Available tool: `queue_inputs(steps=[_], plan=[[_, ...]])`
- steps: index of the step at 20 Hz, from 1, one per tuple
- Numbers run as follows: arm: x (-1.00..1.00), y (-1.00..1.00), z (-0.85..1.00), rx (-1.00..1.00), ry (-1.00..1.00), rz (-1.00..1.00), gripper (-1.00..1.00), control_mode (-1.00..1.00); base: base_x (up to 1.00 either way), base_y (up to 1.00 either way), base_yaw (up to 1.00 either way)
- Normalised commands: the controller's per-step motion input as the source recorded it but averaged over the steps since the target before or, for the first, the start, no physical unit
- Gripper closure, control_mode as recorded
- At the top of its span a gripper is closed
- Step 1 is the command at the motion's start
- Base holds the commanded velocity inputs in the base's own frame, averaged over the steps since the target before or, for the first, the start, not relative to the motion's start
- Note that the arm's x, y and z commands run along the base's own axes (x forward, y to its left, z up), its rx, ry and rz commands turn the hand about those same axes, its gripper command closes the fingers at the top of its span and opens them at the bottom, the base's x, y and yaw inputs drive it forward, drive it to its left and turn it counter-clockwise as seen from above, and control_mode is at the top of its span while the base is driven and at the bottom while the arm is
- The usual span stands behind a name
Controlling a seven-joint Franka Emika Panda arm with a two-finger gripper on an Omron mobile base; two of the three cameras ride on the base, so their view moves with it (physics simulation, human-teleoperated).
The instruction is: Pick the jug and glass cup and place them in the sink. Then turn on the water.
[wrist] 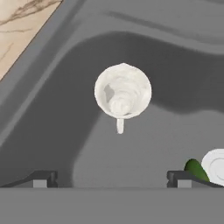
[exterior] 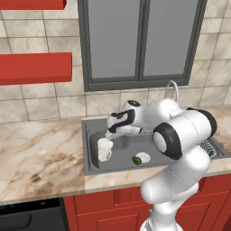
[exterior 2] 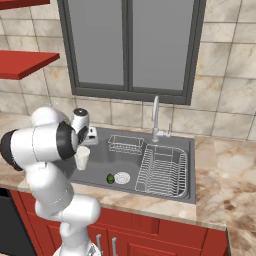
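Jug [exterior: 104,149]: stands upright in the left basin of the sink, near the left wall, mouth up and handle toward the front; it looks empty, as far as I can tell.
Gripper [exterior: 109,131]: hangs just above the jug with its fingers spread wide and nothing between them; from the hand camera the fingertips [wrist: 40,179] sit well to either side of the jug.
Sink [exterior: 90,169]: the left basin holds the jug, a small green thing [exterior 2: 110,178] beside the white drain [exterior 2: 122,177], and a small wire basket [exterior 2: 125,145] at the back; the right basin holds a wire rack [exterior 2: 164,172].
Tap [exterior 2: 155,120]: stands behind the sink, no water running.
Glass cup: I cannot spot it, so that half of the job looks undone.
Risk: if the arm swings away low, a finger could clip the rim and tip the jug over.
Risk: reaching for the tap past the jug, the wrist could knock it.
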Motion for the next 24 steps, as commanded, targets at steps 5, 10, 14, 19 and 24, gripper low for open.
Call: queue_inputs(steps=[5,10,14,19,24], plan=[[-0.42,-0.32,0.41,-0.03,0.0,-0.21,-1.0,-1.0,0.0,0.0,0.0],[-0.5,-0.27,0.48,-0.03,0.0,-0.21,-1.0,-1.0,0.0,0.0,0.0],[-0.42,-0.26,0.56,-0.03,0.02,-0.22,-1.0,-1.0,0.0,0.0,0.0],[-0.32,-0.31,0.69,-0.01,0.05,-0.22,-1.0,-1.0,0.0,0.0,0.0],[-0.32,-0.43,0.57,0.0,0.03,-0.18,-1.0,-1.0,0.0,0.0,0.0]])
